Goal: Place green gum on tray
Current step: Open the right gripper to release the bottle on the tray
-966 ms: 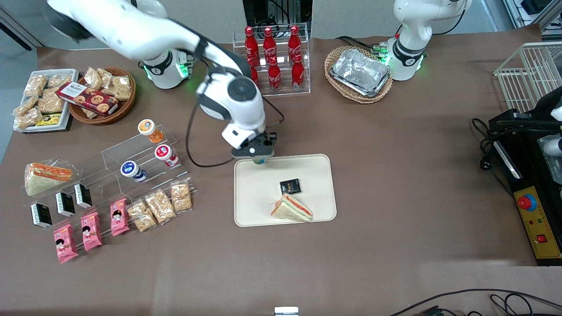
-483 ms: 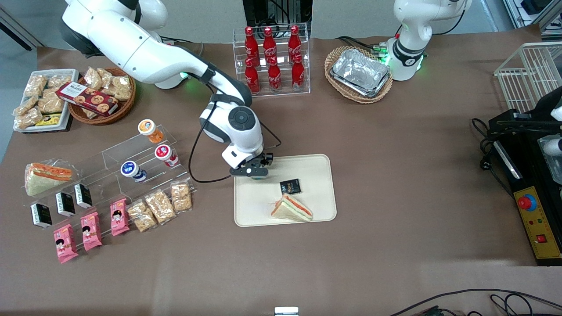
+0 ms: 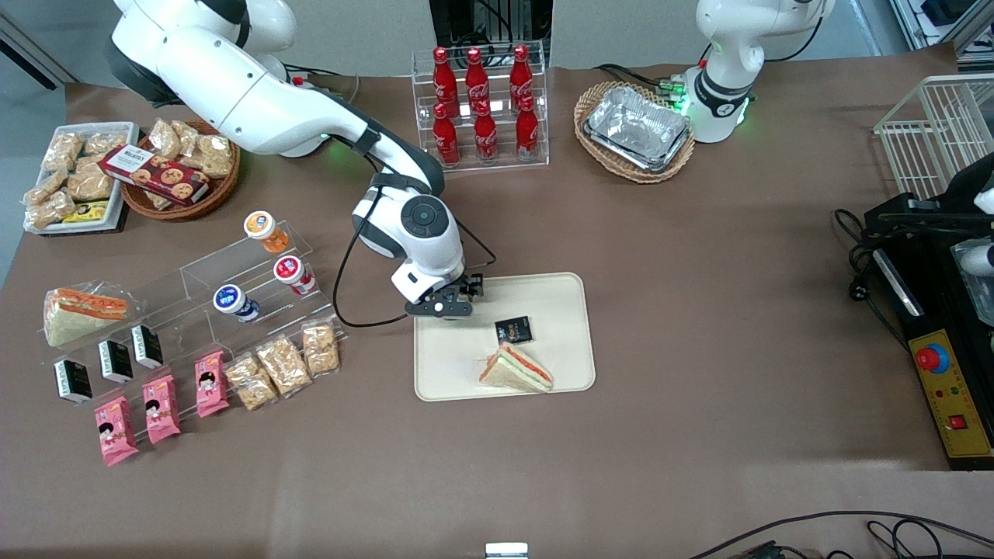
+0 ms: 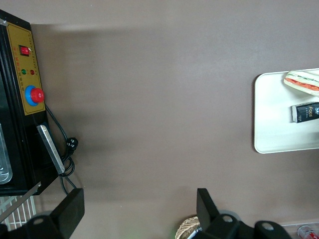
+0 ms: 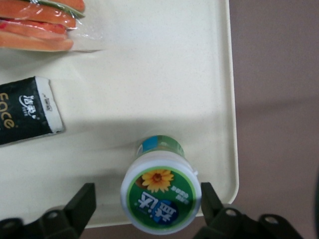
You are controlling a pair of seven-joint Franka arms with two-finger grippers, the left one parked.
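The green gum (image 5: 160, 196) stands upright on the cream-white tray (image 5: 149, 74), close to the tray's corner and rim. Its white lid has a green face with an orange flower. My right gripper (image 5: 147, 199) is open around it: one finger (image 5: 82, 201) stands clear of the lid, the other finger (image 5: 208, 199) is right at the lid's edge. In the front view the gripper (image 3: 449, 305) is low over the tray (image 3: 458, 365), at the corner nearest the robot bases and the working arm's end, and it hides the gum.
A wrapped sandwich (image 3: 516, 369) and a black packet (image 3: 513, 330) lie on the tray. An acrylic stand holds orange (image 3: 264, 229), red-lidded (image 3: 291, 272) and blue-lidded (image 3: 231, 300) bottles. A cola rack (image 3: 481, 109) and a basket of foil trays (image 3: 635, 128) stand near the robot bases.
My gripper has come down and moved from the tray's rim to over its corner, nearer the front camera, carrying the gum with it. The arm has lowered.
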